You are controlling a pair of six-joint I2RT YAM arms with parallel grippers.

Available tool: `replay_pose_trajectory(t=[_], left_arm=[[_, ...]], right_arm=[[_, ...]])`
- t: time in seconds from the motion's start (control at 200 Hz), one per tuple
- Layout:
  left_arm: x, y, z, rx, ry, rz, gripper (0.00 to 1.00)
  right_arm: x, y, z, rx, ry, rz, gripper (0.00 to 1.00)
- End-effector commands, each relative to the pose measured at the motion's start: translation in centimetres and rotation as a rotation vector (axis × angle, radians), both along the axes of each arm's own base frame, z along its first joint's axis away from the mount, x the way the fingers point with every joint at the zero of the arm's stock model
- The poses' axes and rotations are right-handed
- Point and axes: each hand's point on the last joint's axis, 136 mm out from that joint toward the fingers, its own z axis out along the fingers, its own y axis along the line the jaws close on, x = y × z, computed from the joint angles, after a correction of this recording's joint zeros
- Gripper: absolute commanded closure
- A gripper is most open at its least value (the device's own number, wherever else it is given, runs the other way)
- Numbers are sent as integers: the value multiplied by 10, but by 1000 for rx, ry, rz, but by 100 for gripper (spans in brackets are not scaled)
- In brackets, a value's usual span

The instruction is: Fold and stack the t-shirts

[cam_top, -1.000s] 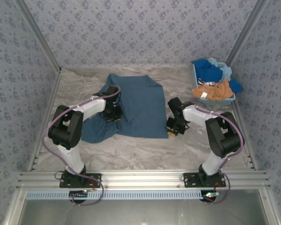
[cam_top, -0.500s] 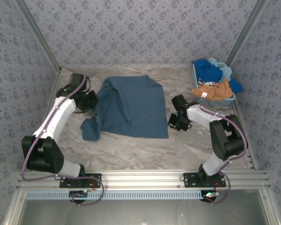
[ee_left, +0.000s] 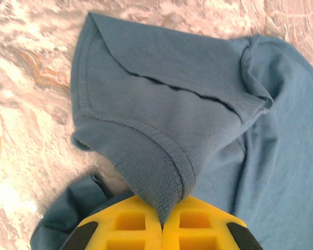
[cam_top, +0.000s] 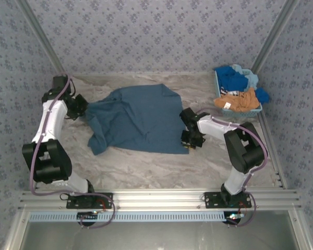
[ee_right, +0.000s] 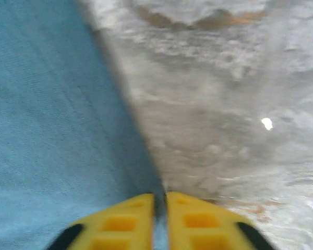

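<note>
Top: plain dusty slate-blue cloth t-shirt [cam_top: 141, 122] spread on the marbled table [cam_top: 161, 169]; left gripper [cam_top: 82, 110] at its left edge, right gripper [cam_top: 188, 141] at its right hem (other shirts [cam_top: 233, 78] heaped in a light-blue plastic basket [cam_top: 239, 113]) | Left wrist: yellow fingers [ee_left: 125, 224] pinched tight on a ribbed sleeve hem | Right wrist: blurred; fingers [ee_right: 198, 219] closed, seemingly nipping the shirt's edge.

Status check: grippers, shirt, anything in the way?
Left gripper shut on slate-blue t-shirt, hem pinched. Right gripper shut on its opposite edge. Mostly flat, left side bunched. Other t-shirts piled in basket, far right.
</note>
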Motion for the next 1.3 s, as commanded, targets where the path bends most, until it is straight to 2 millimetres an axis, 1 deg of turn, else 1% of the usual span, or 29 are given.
replay_pose_trajectory(t=[0.0, 0.04, 0.105, 0.2, 0.255, 0.35, 0.445, 0.5, 0.515, 0.535, 0.59, 0.685, 0.779, 0.844, 0.984, 1.179, 1.294], left_arm=[[3, 25, 19, 29, -30, 26, 100], [4, 32, 23, 33, -39, 35, 100], [6, 36, 29, 34, -54, 34, 100], [13, 30, 35, -3, -84, 12, 100], [16, 24, 34, -34, -98, 0, 100], [21, 18, 25, -70, -98, -28, 100], [23, 20, 15, -55, -95, -43, 100], [24, 23, 6, -30, -114, -40, 100], [24, 23, 3, -26, -115, -41, 100], [28, 24, 0, -16, -141, -42, 100], [30, 24, -17, 10, -142, -50, 100], [34, 16, -49, 106, -72, -109, 100], [35, 11, -65, 216, -29, -136, 99], [36, 7, -69, 225, -45, -128, 99], [38, 4, -68, 231, -85, -133, 98], [53, -18, -68, 250, -136, -224, 95], [55, -28, -70, 296, -146, -252, 93]], right_arm=[[9, -3, -9, 0, -23, -36, 100], [13, -13, 0, -17, -50, -54, 100], [17, -28, 16, -36, -93, -84, 100], [20, -49, 35, -59, -123, -110, 100], [21, -61, 44, -73, -135, -124, 100], [21, -82, 50, -92, -135, -143, 100], [23, -101, 51, -115, -122, -172, 100], [27, -108, 49, -103, -113, -204, 100], [28, -108, 48, -102, -111, -182, 100], [30, -109, 47, -98, -108, -178, 100], [34, -111, 43, -92, -90, -173, 100], [41, -110, 36, -91, -69, -169, 100], [46, -110, 31, -98, -60, -167, 100], [48, -109, 28, -102, -51, -167, 100], [54, -111, 26, -138, -49, -153, 100], [51, -109, 25, -140, -48, -145, 100], [50, -107, 22, -130, -42, -152, 100]])
